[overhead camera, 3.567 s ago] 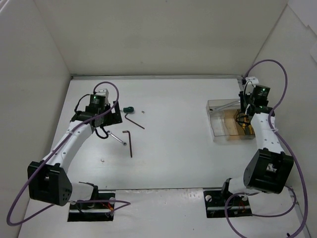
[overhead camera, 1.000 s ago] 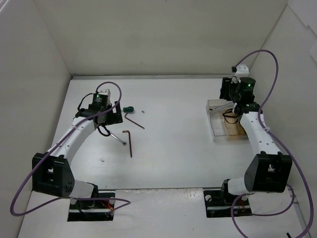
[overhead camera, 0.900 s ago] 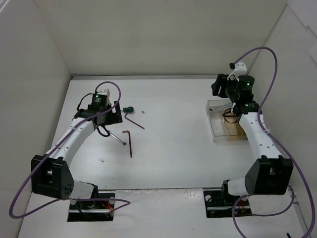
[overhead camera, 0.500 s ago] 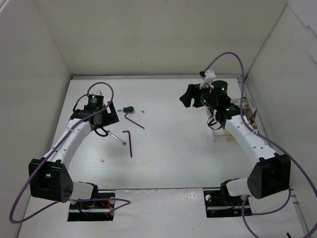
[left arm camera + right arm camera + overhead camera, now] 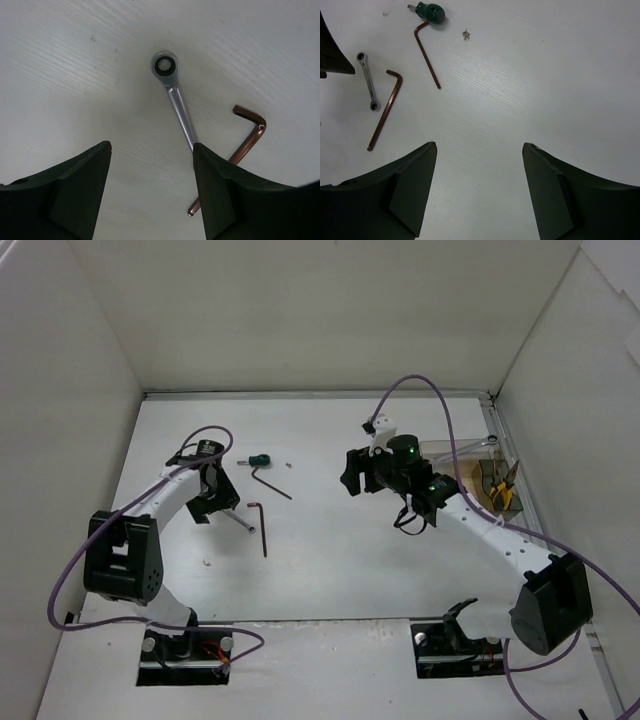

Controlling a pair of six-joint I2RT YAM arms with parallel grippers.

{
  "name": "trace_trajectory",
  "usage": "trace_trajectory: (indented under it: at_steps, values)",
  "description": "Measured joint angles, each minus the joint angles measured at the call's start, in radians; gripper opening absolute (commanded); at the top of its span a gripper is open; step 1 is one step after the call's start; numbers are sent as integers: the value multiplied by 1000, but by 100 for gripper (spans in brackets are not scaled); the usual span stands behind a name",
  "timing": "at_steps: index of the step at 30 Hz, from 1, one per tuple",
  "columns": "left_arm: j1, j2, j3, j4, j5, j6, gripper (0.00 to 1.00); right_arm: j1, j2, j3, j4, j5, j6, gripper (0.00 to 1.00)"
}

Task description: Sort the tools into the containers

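The right gripper (image 5: 350, 480) has left the container (image 5: 478, 478) at the right edge of the table (image 5: 350, 560) and swung out over the middle, jaws spread wide and carrying nothing. Behind it the yellow-handled pliers (image 5: 503, 487) and a silver wrench lie in that bin, so you can count two tools as sorted.

Across the table the left gripper (image 5: 151, 147) has dropped from beside the green-handled screwdriver (image 5: 431, 12) to hang over another silver wrench (image 5: 172, 100). Its jaws are equally wide and empty, and the wrench's handle runs in under its right finger. You likely have a pickup coming there.

Four tools are not yet binned, all on the left half: the wrench, the screwdriver, the near hex key (image 5: 385, 107) and the far hex key (image 5: 426, 55).

Only the overhead view gives you the bin and the pliers — neither wrist camera takes them in. The left wrist view gives you the wrench's ring end in close detail, with one hex key just beside the handle. The right wrist view lays out the whole cluster at once, along with the tiny loose screw (image 5: 466, 34) to the screwdriver's right.
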Motion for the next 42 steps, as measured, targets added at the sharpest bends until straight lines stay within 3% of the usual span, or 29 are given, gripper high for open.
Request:
trace_trajectory:
  at_steps: [17,23,35,38,41,42]
  values:
    - [56,298,189,-27,16,-72,45,28,-166,-117,-7,21,0,67]
    - [58,318,211,-33,30,-107,35,32,-187,-133,-7,29,0,68]
    - [58,333,232,-80,40,-144,26,34,-273,-163,-8,42,-9,69]
    - [58,333,232,-88,42,-148,18,32,-282,-171,-8,42,-16,69]
    - [55,333,232,-95,44,-161,0,32,-290,-181,-8,41,-23,70]
    - [55,333,232,-99,43,-163,0,31,-292,-184,-9,41,-24,70]
